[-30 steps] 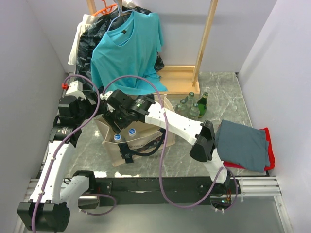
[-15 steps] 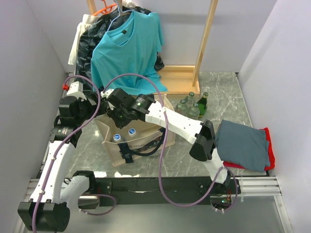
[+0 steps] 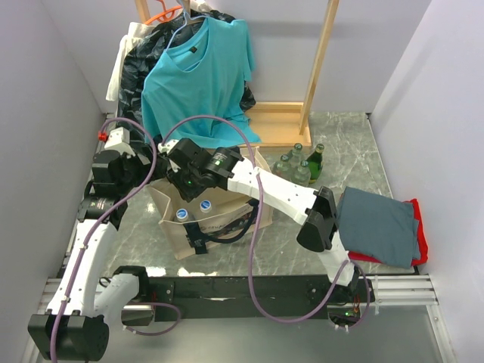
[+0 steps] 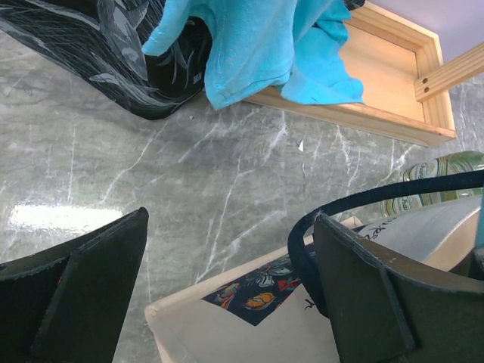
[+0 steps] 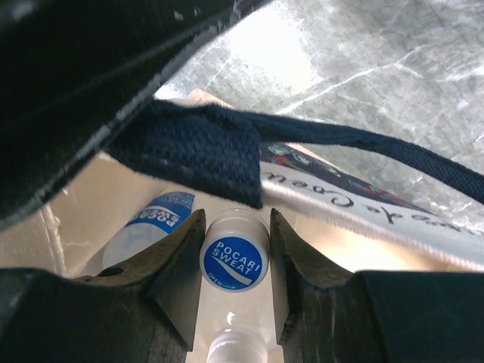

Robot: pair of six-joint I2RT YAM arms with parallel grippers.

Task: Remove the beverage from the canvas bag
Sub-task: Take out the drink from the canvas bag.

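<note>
Blue-capped bottle [image 5: 234, 261] now pinched between right fingers [image 5: 302, 280]; canvas bag [image 3: 175, 233] unmoved.

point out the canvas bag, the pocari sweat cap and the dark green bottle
canvas bag [image 3: 175, 236]: top external view, on its beige near side wall
pocari sweat cap [image 5: 234, 261]: right wrist view, middle of the blue cap top
dark green bottle [image 3: 317, 160]: top external view, on its body

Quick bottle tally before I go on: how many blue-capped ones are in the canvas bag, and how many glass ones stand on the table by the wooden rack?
Blue-capped bottles in the canvas bag: 2
Glass bottles by the wooden rack: 4
Total: 6
</note>
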